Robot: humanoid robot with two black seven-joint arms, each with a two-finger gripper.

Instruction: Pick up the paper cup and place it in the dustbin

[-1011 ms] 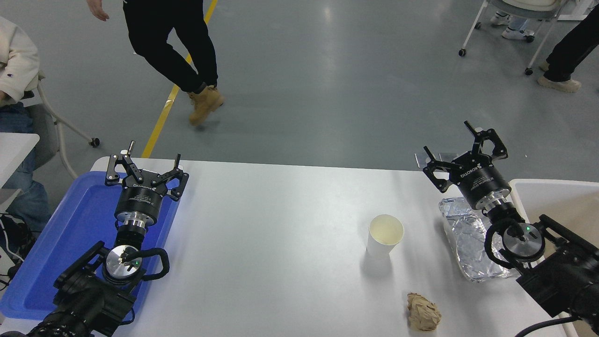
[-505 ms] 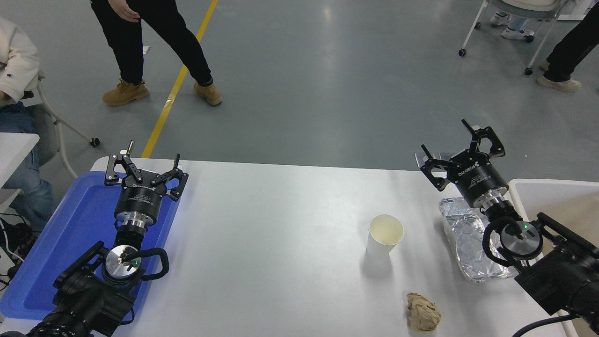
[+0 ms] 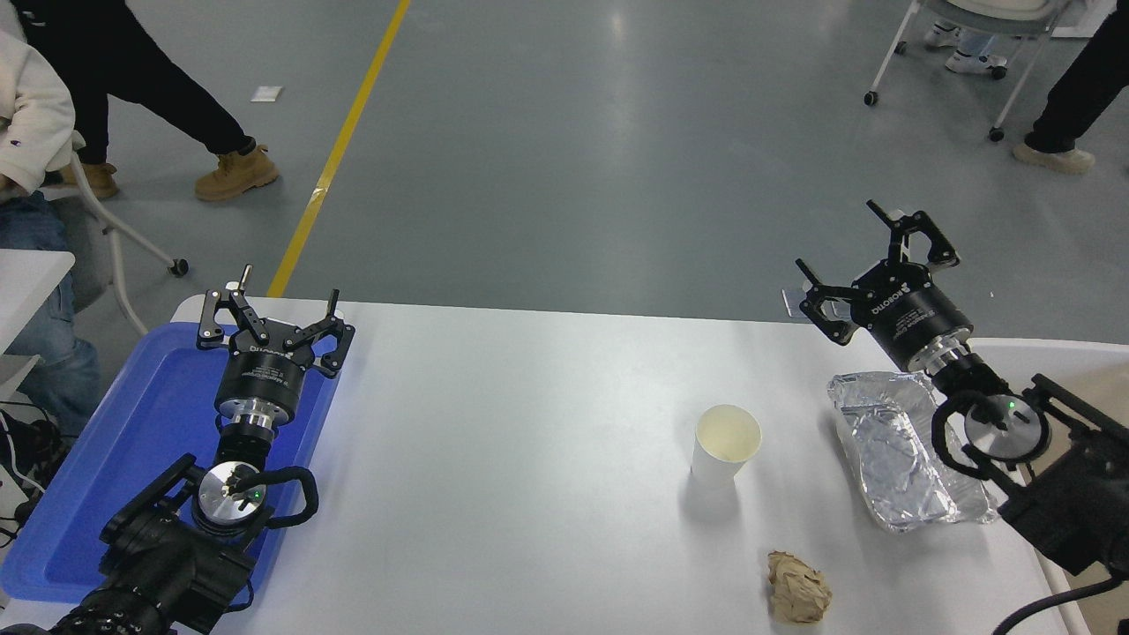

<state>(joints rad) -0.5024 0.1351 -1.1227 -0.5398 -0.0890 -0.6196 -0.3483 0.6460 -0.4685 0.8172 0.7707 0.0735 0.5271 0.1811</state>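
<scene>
The white paper cup stands upright on the white table, right of centre, its cream inside showing. The beige dustbin shows only in part at the right edge, behind the right arm. My right gripper is open and empty. It hangs over the table's far right edge, well beyond and to the right of the cup. My left gripper is open and empty, parked over the far end of the blue tray at the lower left.
A crinkled silver foil tray lies between the cup and the dustbin, under the right arm. A crumpled brown paper ball lies near the front edge. People and wheeled chairs are on the floor beyond the table.
My right gripper has moved up and slightly right, away from the cup, uncovering more of the foil tray. A person on the floor has walked off to the left. The cup has not moved.
</scene>
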